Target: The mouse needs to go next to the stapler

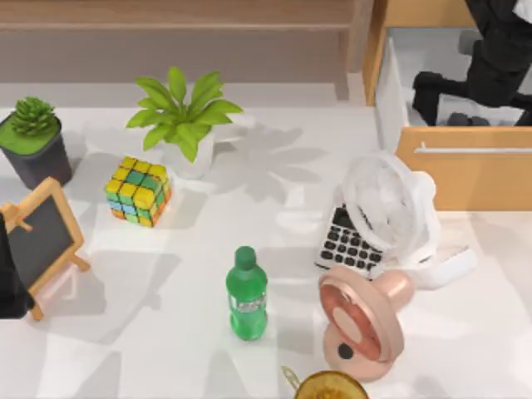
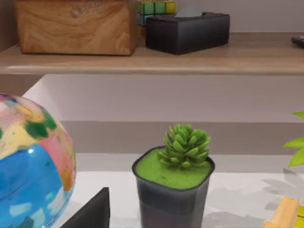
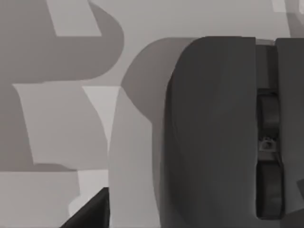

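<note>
The mouse [image 3: 213,133] is dark grey and rounded with a scroll wheel in its middle groove. It lies close under my right wrist camera on a pale grey floor. In the top view my right gripper [image 1: 445,106] reaches down into the open wooden drawer [image 1: 465,166] at the back right. One dark fingertip [image 3: 88,213] stands apart from the mouse, and the gripper is open with nothing held. The stapler is beside the white fan. My left gripper [image 2: 90,213] is parked at the table's left edge, open, facing a succulent pot [image 2: 173,190].
Right of centre stand a white fan [image 1: 386,204], a pink fan [image 1: 362,320] and a calculator [image 1: 345,245]. A green bottle [image 1: 247,295], colour cube [image 1: 139,191], leafy plant [image 1: 187,125], succulent pot [image 1: 33,137], small chalkboard [image 1: 37,241] and globe [image 2: 28,166] fill the rest.
</note>
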